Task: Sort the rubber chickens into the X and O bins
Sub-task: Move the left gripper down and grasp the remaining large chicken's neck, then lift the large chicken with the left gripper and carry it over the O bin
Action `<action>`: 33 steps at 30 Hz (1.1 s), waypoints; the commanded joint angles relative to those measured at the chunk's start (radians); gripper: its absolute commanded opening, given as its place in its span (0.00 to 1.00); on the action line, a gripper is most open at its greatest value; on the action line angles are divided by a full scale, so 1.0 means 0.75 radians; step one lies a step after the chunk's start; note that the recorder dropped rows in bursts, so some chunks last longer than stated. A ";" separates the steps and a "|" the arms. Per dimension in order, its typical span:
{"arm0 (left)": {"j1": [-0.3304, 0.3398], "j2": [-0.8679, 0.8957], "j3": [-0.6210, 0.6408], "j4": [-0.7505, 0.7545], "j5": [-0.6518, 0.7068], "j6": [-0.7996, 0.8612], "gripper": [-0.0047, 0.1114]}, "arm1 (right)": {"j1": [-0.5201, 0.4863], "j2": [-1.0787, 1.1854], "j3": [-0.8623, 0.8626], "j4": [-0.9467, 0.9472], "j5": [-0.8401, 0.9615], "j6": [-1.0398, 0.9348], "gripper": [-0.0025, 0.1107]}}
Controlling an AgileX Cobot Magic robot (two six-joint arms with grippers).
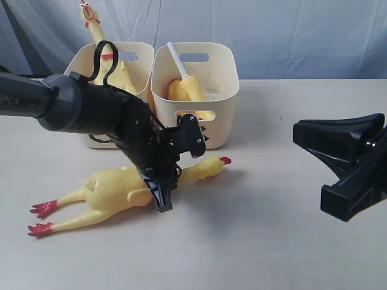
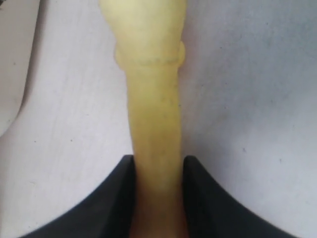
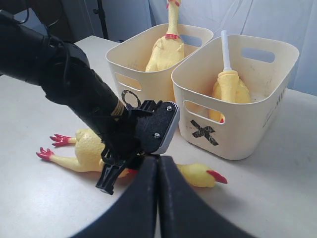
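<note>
Exterior view: the X bin (image 1: 224,103) stands at the back of the table (image 1: 272,241), touching its twin bin (image 1: 75,66) on the left, with a white sheet (image 1: 290,30) hanging behind. A short chicken (image 1: 192,90) with a white stick (image 1: 175,57) leans inside the X bin. A long chicken (image 1: 121,75) stands in the twin bin, its head above the rim. Just in front of the X bin a third chicken (image 1: 112,187) lies flat, its long axis running across the table, red beak toward the right and red feet toward the left. The black left arm (image 1: 91,106) crosses over it and hides the twin bin's front. The left gripper (image 1: 160,194) is down at its neck. The right gripper (image 1: 344,163) hangs well apart, to the right of the X bin.

Left wrist view: two black fingers (image 2: 111,198) pinch the yellow neck from both sides.

Right wrist view: the right gripper's jaws are pressed together with nothing between them. Beyond them the black X (image 3: 204,131) shows on the bin's front.
</note>
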 commanded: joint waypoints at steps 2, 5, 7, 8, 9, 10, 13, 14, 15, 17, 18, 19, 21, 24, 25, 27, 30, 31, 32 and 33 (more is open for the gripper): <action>-0.007 -0.022 -0.052 -0.007 0.199 -0.169 0.04 | -0.008 -0.003 0.005 0.001 0.008 -0.003 0.02; -0.007 -0.081 -0.068 -0.007 0.231 -0.265 0.04 | -0.008 -0.003 0.005 0.001 0.008 -0.003 0.02; -0.007 -0.125 -0.073 -0.007 0.231 -0.332 0.04 | -0.008 -0.003 0.005 0.001 0.008 -0.003 0.02; -0.007 -0.158 -0.079 -0.007 0.237 -0.389 0.04 | -0.008 -0.003 0.005 0.001 0.008 -0.003 0.02; -0.007 -0.182 -0.085 -0.007 0.237 -0.427 0.04 | -0.008 -0.003 0.005 0.005 0.007 -0.003 0.02; -0.007 -0.214 -0.093 -0.005 0.241 -0.463 0.04 | -0.008 -0.003 0.005 0.005 0.007 -0.003 0.02; -0.007 -0.301 -0.125 0.001 0.262 -0.610 0.04 | -0.008 -0.003 0.005 0.005 0.007 -0.003 0.02; -0.007 -0.338 -0.142 0.018 0.267 -0.653 0.04 | -0.008 -0.003 0.005 0.005 0.007 -0.003 0.02; -0.007 -0.362 -0.152 0.040 0.267 -0.712 0.04 | -0.008 -0.003 0.005 0.005 0.007 -0.003 0.02; -0.007 -0.416 -0.179 0.128 0.263 -0.852 0.04 | -0.008 -0.003 0.005 0.005 0.007 -0.003 0.02; -0.007 -0.436 -0.190 0.177 0.263 -0.906 0.04 | -0.008 -0.003 0.005 0.005 0.007 -0.003 0.02; -0.007 -0.457 -0.204 0.243 0.266 -0.973 0.04 | -0.008 -0.003 0.005 0.005 0.007 -0.003 0.02; -0.007 -0.493 -0.235 0.377 0.284 -1.092 0.04 | -0.008 -0.003 0.005 0.005 0.007 -0.003 0.02; -0.007 -0.523 -0.286 0.517 0.342 -1.233 0.04 | -0.008 -0.003 0.005 0.005 0.007 -0.003 0.02; -0.007 -0.533 -0.303 0.556 0.354 -1.278 0.04 | -0.008 -0.003 0.005 0.005 0.007 -0.003 0.02; -0.005 -0.539 -0.335 0.617 0.362 -1.361 0.04 | -0.008 -0.003 0.005 0.005 0.007 -0.003 0.02; 0.013 -0.539 -0.395 0.695 0.357 -1.518 0.04 | -0.008 -0.003 0.005 0.005 0.005 -0.003 0.02; 0.021 -0.539 -0.407 0.708 0.342 -1.554 0.04 | -0.008 -0.003 0.005 0.005 0.001 -0.003 0.02; 0.033 -0.539 -0.421 0.715 0.328 -1.597 0.04 | -0.008 -0.003 0.005 0.005 0.001 -0.003 0.02; 0.047 -0.539 -0.436 0.720 0.315 -1.642 0.04 | -0.008 -0.003 0.005 0.005 0.001 -0.003 0.02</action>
